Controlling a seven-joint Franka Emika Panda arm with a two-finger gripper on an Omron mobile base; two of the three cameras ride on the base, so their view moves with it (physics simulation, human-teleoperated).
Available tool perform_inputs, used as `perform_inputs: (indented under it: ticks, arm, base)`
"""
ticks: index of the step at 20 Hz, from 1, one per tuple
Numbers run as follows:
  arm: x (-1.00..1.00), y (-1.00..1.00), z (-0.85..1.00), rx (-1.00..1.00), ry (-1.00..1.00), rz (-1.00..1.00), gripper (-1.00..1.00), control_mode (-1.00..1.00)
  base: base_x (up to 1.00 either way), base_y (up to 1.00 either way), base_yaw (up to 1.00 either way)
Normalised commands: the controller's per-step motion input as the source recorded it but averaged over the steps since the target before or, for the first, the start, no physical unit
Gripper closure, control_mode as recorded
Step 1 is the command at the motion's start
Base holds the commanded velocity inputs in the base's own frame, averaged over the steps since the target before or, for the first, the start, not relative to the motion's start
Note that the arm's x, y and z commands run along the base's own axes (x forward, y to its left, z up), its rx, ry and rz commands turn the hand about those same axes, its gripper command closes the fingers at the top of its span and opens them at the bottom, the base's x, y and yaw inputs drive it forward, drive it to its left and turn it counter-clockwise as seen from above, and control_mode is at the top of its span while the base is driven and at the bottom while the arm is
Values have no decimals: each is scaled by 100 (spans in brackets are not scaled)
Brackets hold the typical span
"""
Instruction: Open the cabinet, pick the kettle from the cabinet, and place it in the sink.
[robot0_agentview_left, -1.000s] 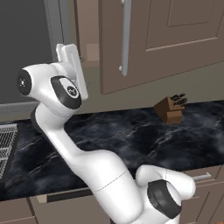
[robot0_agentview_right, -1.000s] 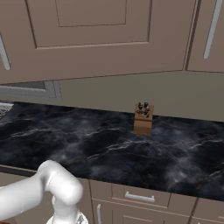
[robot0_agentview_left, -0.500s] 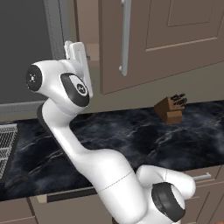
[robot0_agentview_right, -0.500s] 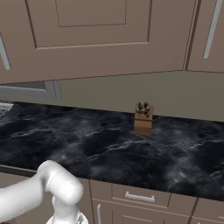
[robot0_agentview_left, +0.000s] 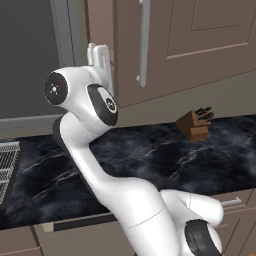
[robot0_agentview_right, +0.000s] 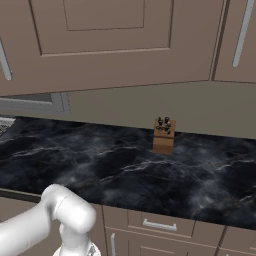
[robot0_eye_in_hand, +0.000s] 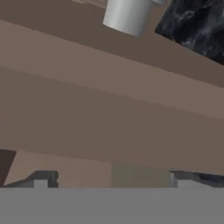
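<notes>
The white arm (robot0_agentview_left: 100, 165) rose glossy and rounded from the near edge, its dark joint caps gleaming, and its upper end reached up against the cabinet (robot0_agentview_left: 200, 45), a tall brown wooden unit with matte, flat-recessed door panels. A long, slim silver bar handle (robot0_agentview_left: 144, 42) ran vertically down the door, just right of the arm's top link. In the hand view the gripper (robot0_eye_in_hand: 111, 180) sat with its two small dark fingertips (robot0_eye_in_hand: 41, 179) spread far apart, wide open, nothing between them, and smooth brown wood planes stretched close in front. A pale silver cylinder (robot0_eye_in_hand: 127, 15) showed at the top of that view, beside a patch of black marbled stone.

Below the cabinet lay the surface (robot0_agentview_right: 125, 170), black stone veined with thin white streaks, polished and flat. A small wooden knife block (robot0_agentview_right: 163, 136), boxy and angled, stood on it at the far side by the wall, dark handles poking from its top. At the far left edge of the left base view a grey wire dish rack (robot0_agentview_left: 7, 165) showed its thin parallel rods. Low brown drawers (robot0_agentview_right: 160, 227) with short silver pulls lined the near front.
</notes>
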Motion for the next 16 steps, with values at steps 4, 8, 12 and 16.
perform_inputs:
  ticks: [4,8,12,16]
  arm:
    - [-7,-5,-8,20,-6,-6,-100,-100]
    - [-13,-5,-6,21,-4,-6,-100,-100]
    - [-34,-9,-1,20,-7,-10,-100,-100]
    - [-47,-8,0,18,-14,-12,-100,-100]
  base:
    - [0,0,0]
    - [0,0,0]
    - [0,0,0]
    - [0,0,0]
